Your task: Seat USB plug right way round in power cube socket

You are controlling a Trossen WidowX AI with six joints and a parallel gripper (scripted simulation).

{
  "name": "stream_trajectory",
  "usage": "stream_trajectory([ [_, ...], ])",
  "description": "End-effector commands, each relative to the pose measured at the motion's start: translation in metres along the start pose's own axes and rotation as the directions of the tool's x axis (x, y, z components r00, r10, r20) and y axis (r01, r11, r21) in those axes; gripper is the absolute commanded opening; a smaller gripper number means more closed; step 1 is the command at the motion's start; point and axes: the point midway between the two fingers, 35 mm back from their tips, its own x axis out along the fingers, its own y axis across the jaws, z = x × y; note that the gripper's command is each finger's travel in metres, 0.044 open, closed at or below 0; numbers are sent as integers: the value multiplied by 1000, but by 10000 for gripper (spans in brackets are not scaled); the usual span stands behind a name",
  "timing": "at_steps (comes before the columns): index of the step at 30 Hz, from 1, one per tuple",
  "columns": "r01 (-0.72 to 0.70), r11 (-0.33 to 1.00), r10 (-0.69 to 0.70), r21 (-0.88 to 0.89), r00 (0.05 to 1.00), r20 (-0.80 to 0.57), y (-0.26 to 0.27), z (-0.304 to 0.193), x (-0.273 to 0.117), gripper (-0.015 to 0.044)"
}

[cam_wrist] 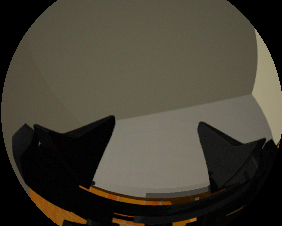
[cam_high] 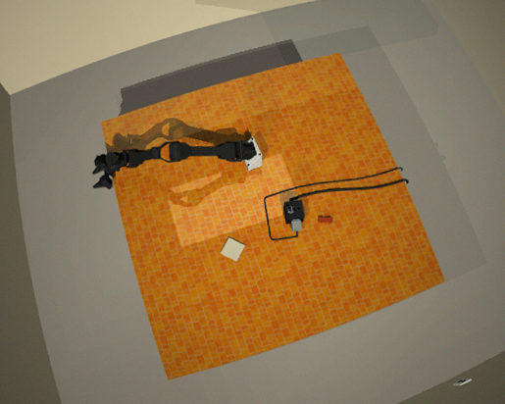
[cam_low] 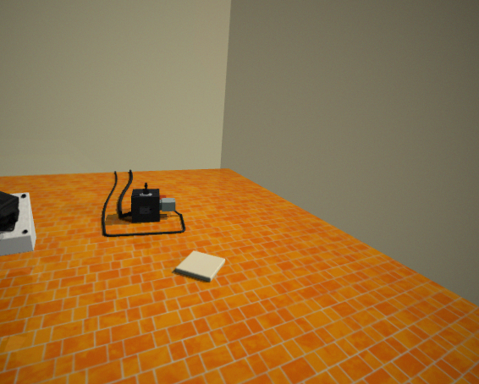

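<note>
The black power cube [cam_high: 298, 216] [cam_low: 145, 216] stands on the tiled table. A small dark piece [cam_low: 145, 186] stands upright on the cube's top, with a pale grey patch at its foot; which way round it sits and how deep are too small to tell. A grey plug block [cam_high: 297, 225] [cam_low: 168, 205] sticks out from the cube's side, with a thin cable running from it. My gripper [cam_high: 98, 175] [cam_wrist: 159, 123] is open and empty, out by the table's left edge in the top view, far from the cube. It is out of view in the exterior view.
The white arm base [cam_high: 254, 163] [cam_low: 29, 243] stands between gripper and cube. A thin black cable [cam_high: 267, 219] [cam_low: 144, 234] loops round the cube; a thicker one [cam_high: 357, 188] runs right. A red block [cam_high: 325, 219] lies beside the cube, a cream tile [cam_high: 233, 249] [cam_low: 200, 266] nearer the front.
</note>
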Motion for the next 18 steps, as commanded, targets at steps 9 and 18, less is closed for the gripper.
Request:
stream_trajectory([
  [9,-307,926,333,219,938,-94,229,-55,0,440],
  [18,-318,790,522,525,797,-303,374,-134,-55,440],
])
